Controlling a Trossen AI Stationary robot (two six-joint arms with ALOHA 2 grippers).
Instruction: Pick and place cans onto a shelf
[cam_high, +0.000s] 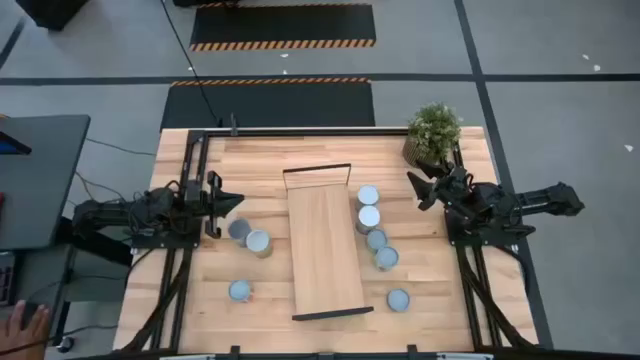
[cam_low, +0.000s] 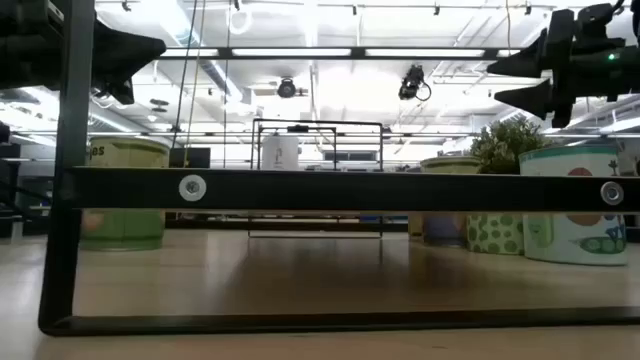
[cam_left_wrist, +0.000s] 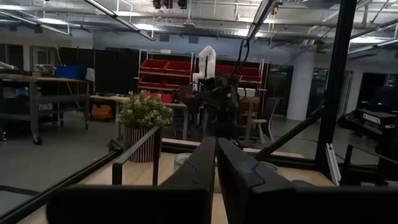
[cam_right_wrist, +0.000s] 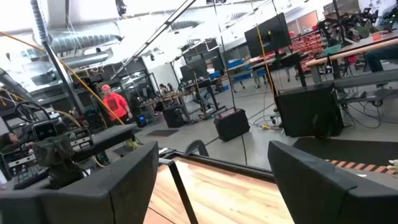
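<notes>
- shelf (cam_high: 325, 245): light wood board, smooth matt; thin black metal end frames
- cans (cam_high: 368, 196): shiny metal tops; printed paper-like labels
- table (cam_high: 200, 310): pale wood planks, matt
- grippers: dark matt plastic look

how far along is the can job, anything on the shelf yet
Nothing looks done: the shelf is bare. All eight cans sit on the table, five on the right arm's side of the shelf and three on the left arm's side. Nothing is in hand: the left end effector is shut and empty, the right end effector is open and empty, and both are raised. All eight placements are left.
</notes>
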